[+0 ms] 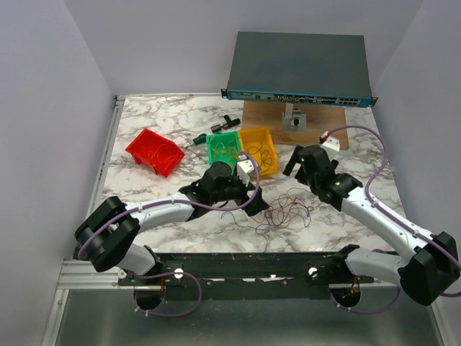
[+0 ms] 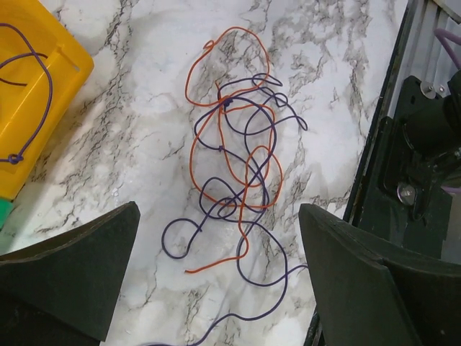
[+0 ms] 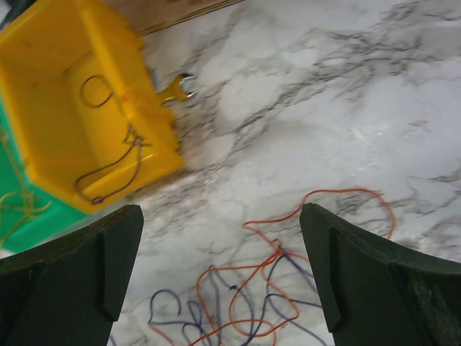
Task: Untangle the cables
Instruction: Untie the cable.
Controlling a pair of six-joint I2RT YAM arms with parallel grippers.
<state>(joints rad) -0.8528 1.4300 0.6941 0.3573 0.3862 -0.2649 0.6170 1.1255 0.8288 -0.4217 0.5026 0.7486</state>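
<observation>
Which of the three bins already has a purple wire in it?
The yellow bin, rightmost of the three: a dark purple wire lies inside. The green bin beside it holds yellowish wires; the red bin stands apart, left.

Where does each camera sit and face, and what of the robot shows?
Top: above, behind the robot, looking down on table and tangle; left arm and right arm show.
Left wrist: down on the tangle; open left pincer frames it.
Right wrist: down at yellow bin and tangle edge; open right pincer frames them.
Shared: wrist views both show tangle and bin.
</observation>
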